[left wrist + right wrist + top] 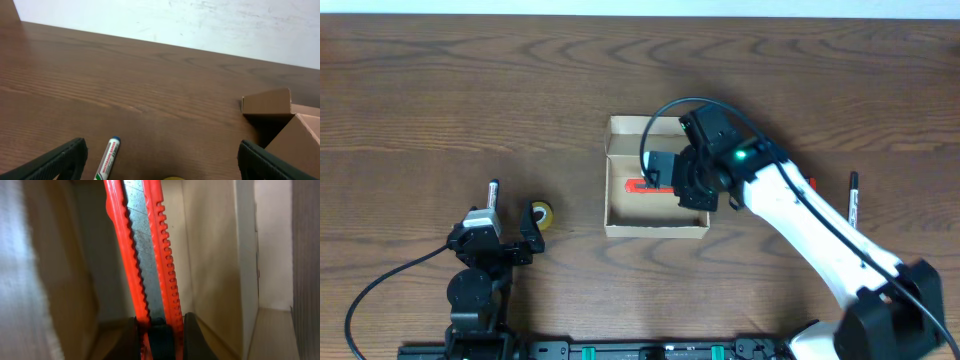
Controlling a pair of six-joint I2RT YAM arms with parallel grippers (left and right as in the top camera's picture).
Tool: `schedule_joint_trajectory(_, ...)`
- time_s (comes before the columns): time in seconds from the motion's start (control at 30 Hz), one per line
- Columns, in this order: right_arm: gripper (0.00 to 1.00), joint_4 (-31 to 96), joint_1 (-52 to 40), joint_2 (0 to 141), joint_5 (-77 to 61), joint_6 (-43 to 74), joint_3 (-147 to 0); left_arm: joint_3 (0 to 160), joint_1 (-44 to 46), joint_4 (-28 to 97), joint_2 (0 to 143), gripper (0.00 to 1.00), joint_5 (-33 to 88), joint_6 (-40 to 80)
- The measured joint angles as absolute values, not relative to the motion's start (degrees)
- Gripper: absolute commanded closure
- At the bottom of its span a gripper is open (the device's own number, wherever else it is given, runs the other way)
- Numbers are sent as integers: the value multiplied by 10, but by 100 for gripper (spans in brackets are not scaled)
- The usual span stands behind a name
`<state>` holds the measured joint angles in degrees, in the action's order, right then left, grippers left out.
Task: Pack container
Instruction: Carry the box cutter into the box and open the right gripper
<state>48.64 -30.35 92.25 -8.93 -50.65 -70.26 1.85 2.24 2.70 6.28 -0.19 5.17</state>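
In the overhead view, the container (657, 230) stands open in the middle of the table. The right gripper (682, 185) reaches down into it from the right side. It is clenched on the right end of a red cutter (645, 187), whose long axis lies across the box from left to right. The left gripper (505, 232) waits well apart, to the lower left. A marker (493, 195) and a yellow tape roll (541, 215) lie near it. Another pen (854, 200) lies far to the right.

In the left wrist view, the left gripper (160, 165) has its jaws wide and grasps nothing. The marker (107, 160) lies between the fingers (65, 160) and points away from the camera. The container (280, 102) is off to the right.

In the right wrist view, the right gripper (160, 327) pinches the red cutter (145, 255) at its near end. The cutter runs straight away from the fingers, between the tan walls of the container (215, 255). I cannot tell if it already touches the floor.

The right arm is clearly the nearer one. I judge the coming move is to lower the cutter flat and let it go, keeping its long axis along the box.
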Motion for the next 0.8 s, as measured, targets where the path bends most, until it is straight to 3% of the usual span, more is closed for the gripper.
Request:
schedule_joint_trajectory(0.7,99,489,-306,1068,-76,-538,-726,18,22,27,63,5,-2,60)
schedule_joint_trajectory(0.8,93,489,-306,1068,-78,-539,-726,18,22,27,63,5,-2,60)
